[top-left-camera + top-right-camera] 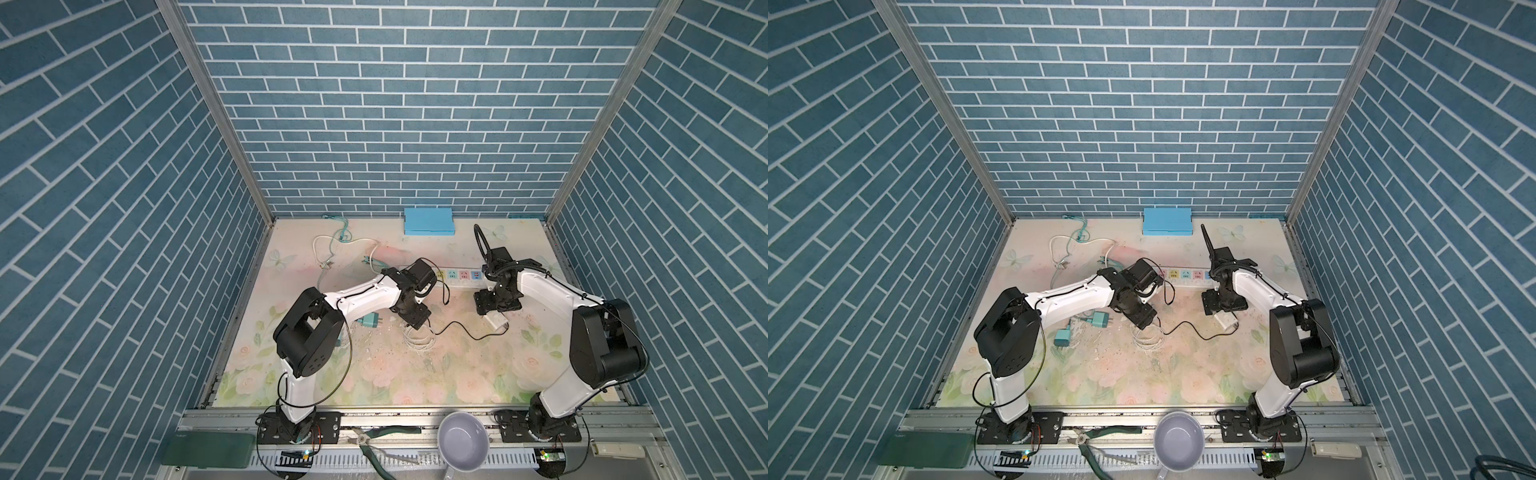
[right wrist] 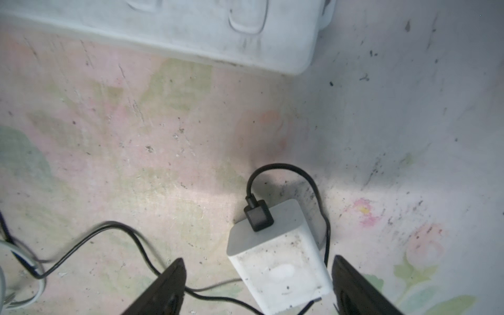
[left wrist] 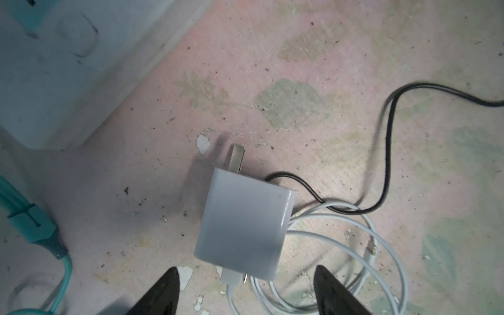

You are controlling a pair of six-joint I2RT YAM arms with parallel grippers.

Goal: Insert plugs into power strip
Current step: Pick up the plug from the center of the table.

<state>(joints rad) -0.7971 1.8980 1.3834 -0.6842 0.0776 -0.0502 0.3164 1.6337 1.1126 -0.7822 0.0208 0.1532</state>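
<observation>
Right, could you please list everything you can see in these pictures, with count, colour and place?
power strip: one, white with pastel sockets, back middle of the table
white plugs: two, white, one under each claw; the second has a black cable
teal plugs: two, teal, this one and another beside the left arm
white cable: one, white, coiled beside the left white plug
loose cables: several, white and teal, back left
box: one, light blue, at the table's far edge
bowl: one, lilac, on the front rail
pliers: one, green handles, beside the bowl
left claw: one, black, open
right claw: one, black, open
</observation>
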